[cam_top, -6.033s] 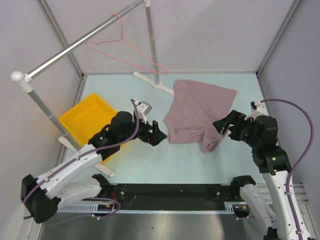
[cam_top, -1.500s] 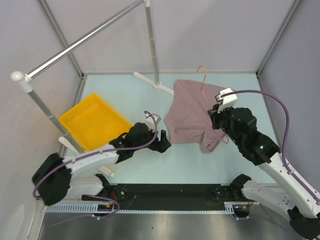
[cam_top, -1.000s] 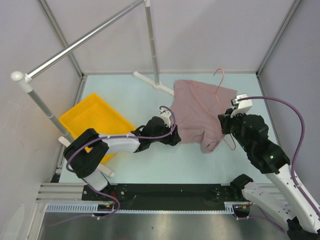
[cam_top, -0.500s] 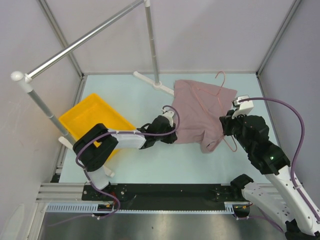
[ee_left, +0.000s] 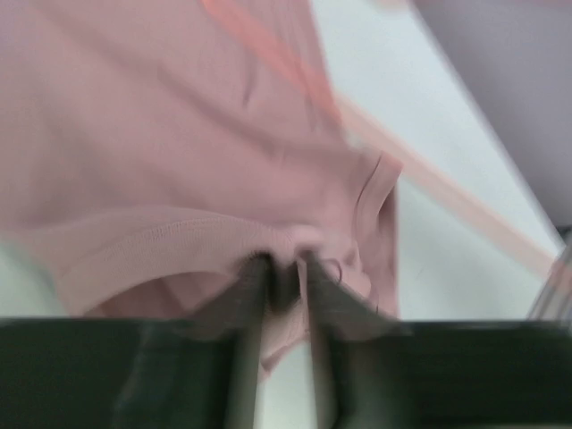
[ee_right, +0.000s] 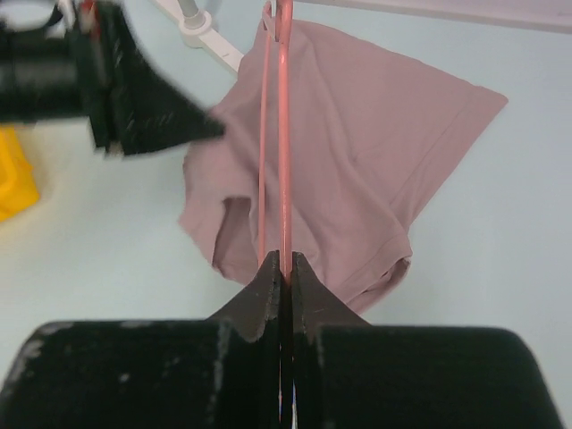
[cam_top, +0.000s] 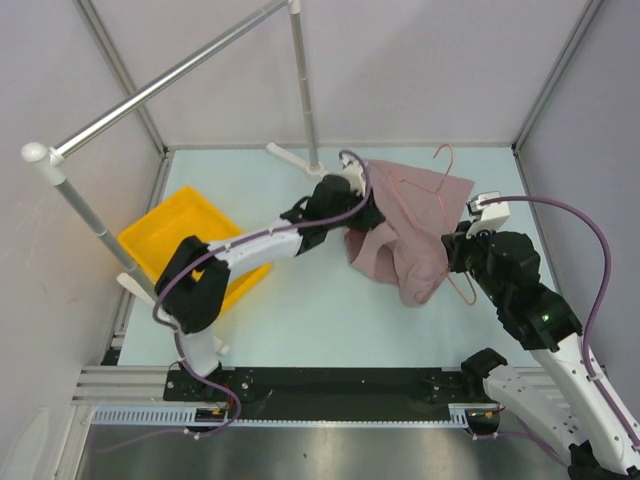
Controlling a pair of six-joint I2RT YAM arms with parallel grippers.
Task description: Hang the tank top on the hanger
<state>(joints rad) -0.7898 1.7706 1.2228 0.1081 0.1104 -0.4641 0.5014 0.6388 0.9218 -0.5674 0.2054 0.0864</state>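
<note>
Left end effector (ee_left: 281,266) is letting go of a bunched edge of the tank top (ee_left: 134,116). The hanger (ee_right: 285,134) is pinched by the right end effector (ee_right: 284,268), poised for insertion.

Motion smears the left wrist view. The left gripper (ee_left: 281,268) shows only as two soft dark streaks, their tips buried in a bunched hem of the tank top (ee_left: 152,125). The hanger (ee_left: 465,198) is a pale pink smudge there. From above, that gripper's fingertips are hidden behind its own wrist and the gathered cloth.

In the right wrist view the hanger's hook runs off the top edge. The yellow bin (ee_right: 12,179) is a sliver at the left edge, and the rack foot (ee_right: 198,27) is cut short. The right gripper (ee_right: 284,264) covers the wire below its pinch.
</note>
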